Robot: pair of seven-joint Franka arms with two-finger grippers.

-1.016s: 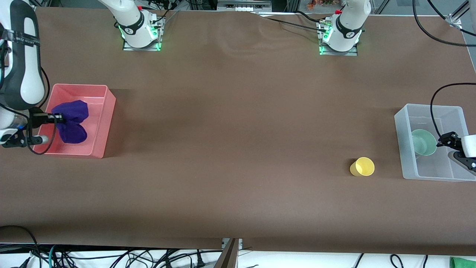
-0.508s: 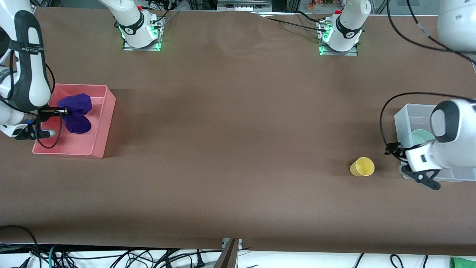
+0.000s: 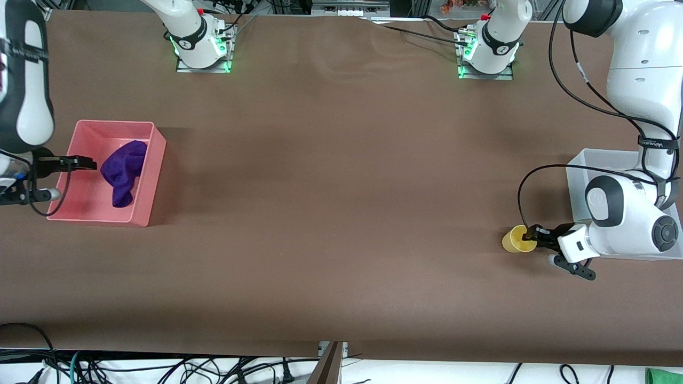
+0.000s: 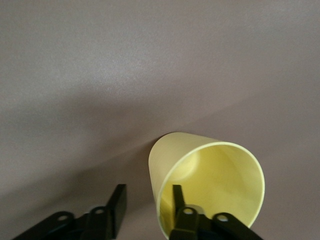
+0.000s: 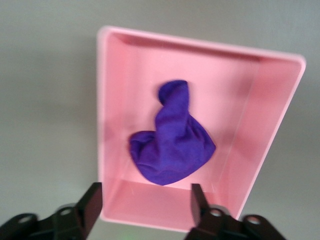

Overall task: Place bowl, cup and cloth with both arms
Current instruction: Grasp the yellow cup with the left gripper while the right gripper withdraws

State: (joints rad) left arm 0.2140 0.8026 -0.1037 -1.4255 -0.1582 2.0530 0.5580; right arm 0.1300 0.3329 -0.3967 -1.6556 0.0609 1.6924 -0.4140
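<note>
1. The cloth was seen lying loose in the pink bin at the right arm's end of the table, so that part of the task was judged done.
2. The right gripper was held over the pink bin beside the cloth; in the right wrist view its fingers were spread wide with nothing between them, and the cloth lay free below.
3. The cup was found upright on the brown table, just beside the clear bin at the left arm's end and not yet in it.
4. The left gripper was placed at the cup's rim. In the left wrist view one finger was seen inside the cup and the other outside its wall, the jaws parted and not yet closed on it.
5. The bowl could not be seen in the present views; the inside of the clear bin was covered by the left arm, so its placement could not be confirmed.
6. What was left, as judged: the cup had to be gripped, lifted and set down in its place.
</note>
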